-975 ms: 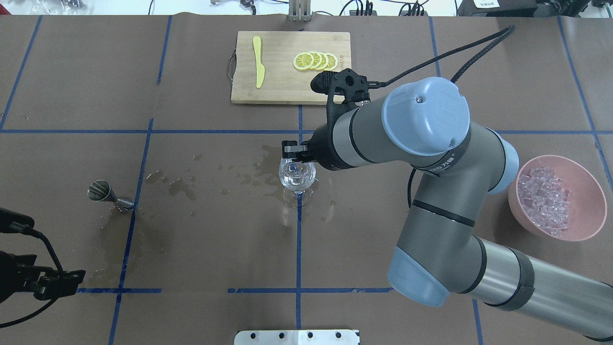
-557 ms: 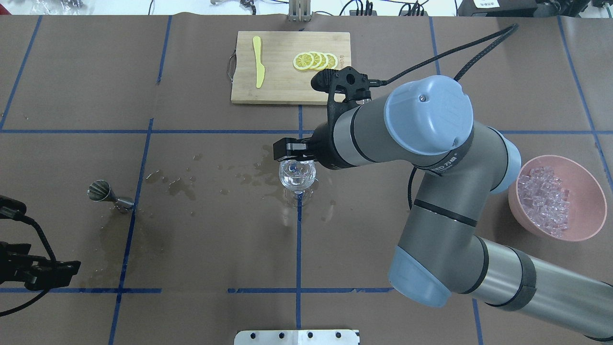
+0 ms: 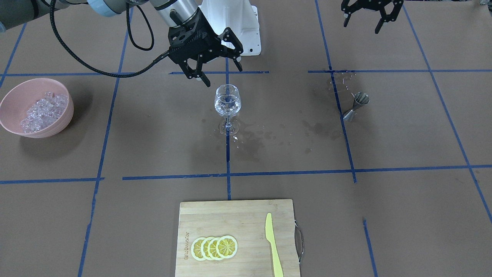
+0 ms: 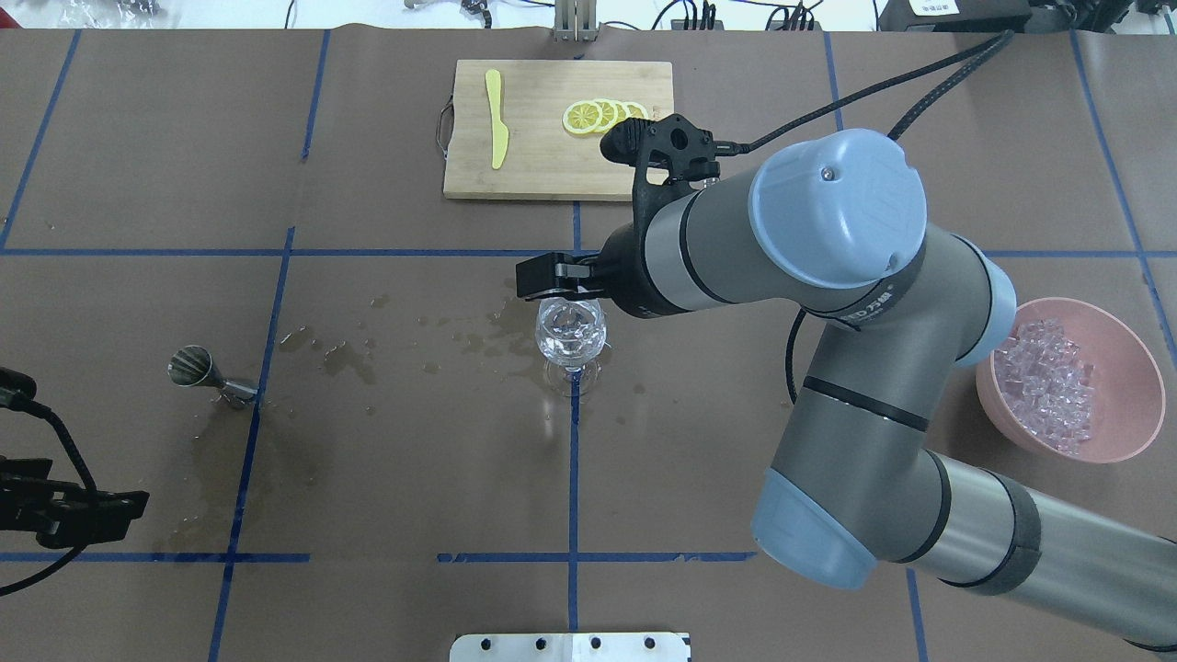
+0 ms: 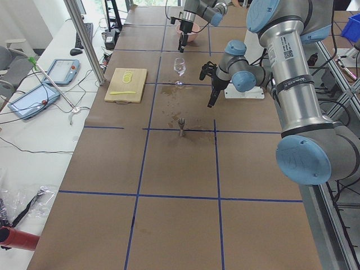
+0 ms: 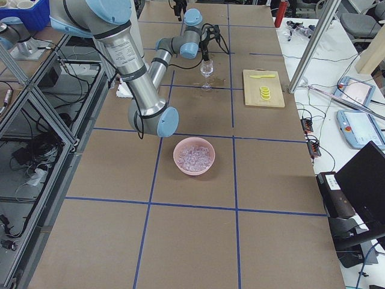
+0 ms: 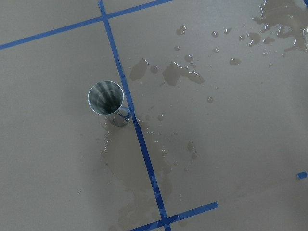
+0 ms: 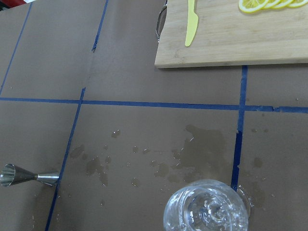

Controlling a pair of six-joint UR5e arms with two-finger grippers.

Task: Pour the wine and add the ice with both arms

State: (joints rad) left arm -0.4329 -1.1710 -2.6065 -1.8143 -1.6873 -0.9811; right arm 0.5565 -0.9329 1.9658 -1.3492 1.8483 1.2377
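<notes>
Jaws of my right gripper [image 3: 224,76] stand spread and empty in the front-facing view, poised over the stemmed glass [image 3: 227,102] and clear of its rim. Those of my left gripper [image 3: 363,22] are likewise parted and hold nothing, well apart beyond the jigger [image 3: 355,104]. The glass carries the wine [image 3: 227,109], a shallow clear measure, and the ice [image 3: 42,108] lies heaped in the pink bowl [image 3: 9,100], well off on my right side. Overhead view: the glass sits just under my right fingers [image 4: 541,276], with dark splashes spread over the table [image 4: 414,460] between it and the jigger. Right wrist view: the glass mouth lies close below the camera, with a few clear lumps glinting inside (their number is hard to tell). Left wrist view: only the jigger on the wet table top, my jaws out of frame. Pouring looks finished, I judge, and some ice appears delivered. What remains is probably further ice from the bowl, the lemon slices [image 3: 214,247] on the board [image 3: 246,215] being no part of the task.
</notes>
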